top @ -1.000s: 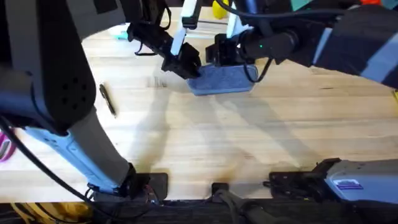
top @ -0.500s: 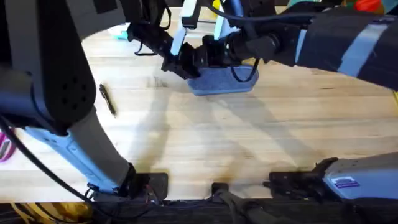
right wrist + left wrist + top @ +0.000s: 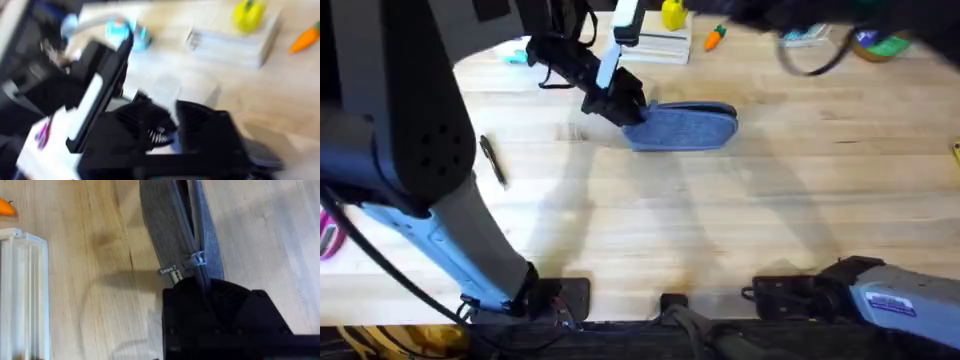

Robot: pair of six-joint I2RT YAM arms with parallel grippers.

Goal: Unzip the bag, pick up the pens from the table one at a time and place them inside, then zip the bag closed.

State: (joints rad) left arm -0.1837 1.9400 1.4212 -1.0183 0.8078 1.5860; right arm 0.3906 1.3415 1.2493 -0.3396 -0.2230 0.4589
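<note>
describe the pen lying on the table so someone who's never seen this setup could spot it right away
Start at the wooden table and find the blue-grey bag near its far middle. Look well left and nearer the arms' bases: the pen lies alone on bare wood, a slim dark stick.

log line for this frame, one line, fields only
stage: unzipping | left gripper: shut on bag end | zipper pull: near that end, bag open beyond it | pen: on table

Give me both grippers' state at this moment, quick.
Left gripper: shut on the end of the blue-grey denim-like fabric pouch, on the light wooden table.
Right gripper: blurred in its wrist view, partly open.
</note>
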